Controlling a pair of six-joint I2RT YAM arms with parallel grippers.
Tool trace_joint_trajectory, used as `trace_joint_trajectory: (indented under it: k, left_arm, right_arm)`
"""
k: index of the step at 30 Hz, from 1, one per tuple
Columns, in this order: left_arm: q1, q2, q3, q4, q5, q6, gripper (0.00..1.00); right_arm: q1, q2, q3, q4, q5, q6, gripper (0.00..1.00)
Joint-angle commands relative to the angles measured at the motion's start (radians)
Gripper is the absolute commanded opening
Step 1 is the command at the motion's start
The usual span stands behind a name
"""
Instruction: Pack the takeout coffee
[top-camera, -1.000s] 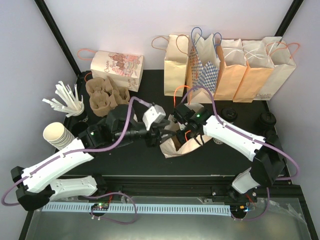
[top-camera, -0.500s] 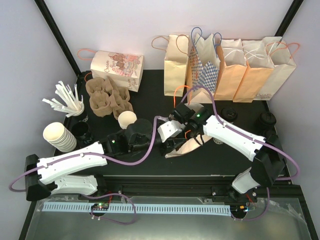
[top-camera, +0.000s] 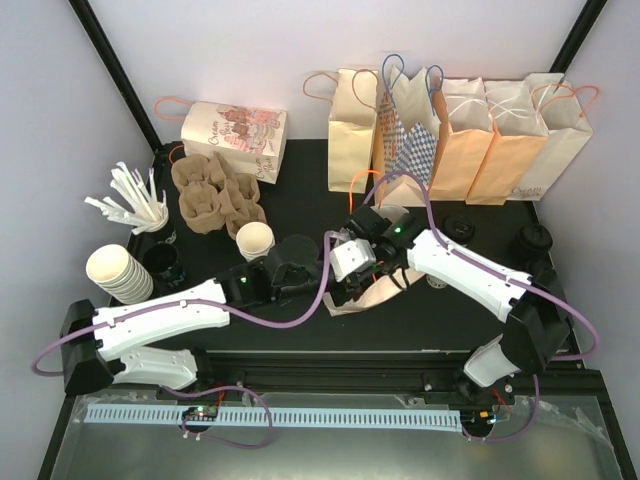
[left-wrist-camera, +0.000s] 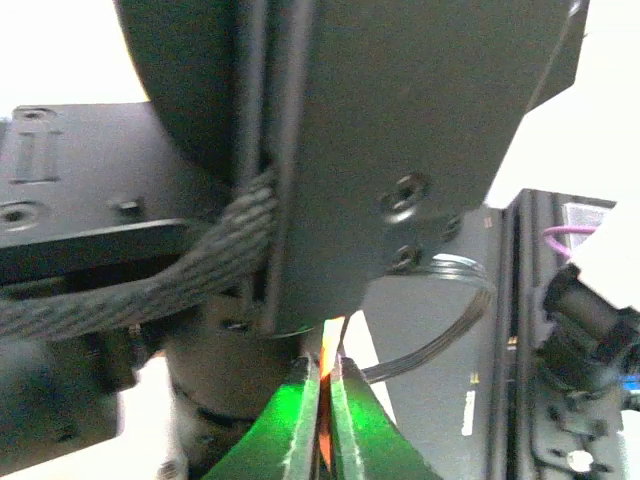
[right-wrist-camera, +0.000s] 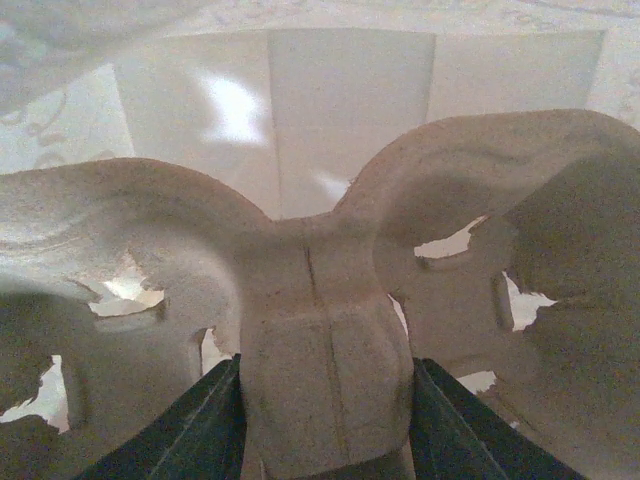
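A cream paper bag (top-camera: 385, 293) lies on its side mid-table. My right gripper (right-wrist-camera: 327, 425) reaches into its mouth and is shut on the centre ridge of a brown pulp cup carrier (right-wrist-camera: 320, 290), with the bag's pale inside (right-wrist-camera: 350, 90) behind it. My left gripper (left-wrist-camera: 324, 378) is shut on the bag's thin orange handle (left-wrist-camera: 330, 345), and in the top view it (top-camera: 352, 264) sits at the bag's left edge. Two black-lidded takeout coffee cups (top-camera: 460, 228) (top-camera: 534, 240) stand at the right, away from both grippers.
Several upright paper bags (top-camera: 450, 130) line the back. More pulp carriers (top-camera: 210, 195) and a printed bag (top-camera: 235, 128) are at back left. A lidless white cup (top-camera: 254, 240), stacked cups (top-camera: 118, 272), black lids (top-camera: 160, 262) and stirrers (top-camera: 135, 200) are on the left.
My left arm has swung right to the lying bag and its jaws have closed on the orange handle. The lidless cup behind it is now uncovered. The right arm has held still.
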Motion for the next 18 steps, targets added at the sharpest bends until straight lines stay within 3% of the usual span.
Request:
trace_joint_trajectory:
  k: [1,18]
  left_arm:
    - [-0.010,0.033,0.072,0.002,0.093,0.020,0.02]
    - [-0.024,-0.052,0.002,0.123,0.352,-0.042,0.02]
  right_arm:
    - [0.013,0.002,0.018,0.028,-0.009,-0.004,0.46]
    - [0.003,0.099,-0.067,0.117,0.012,-0.005,0.46]
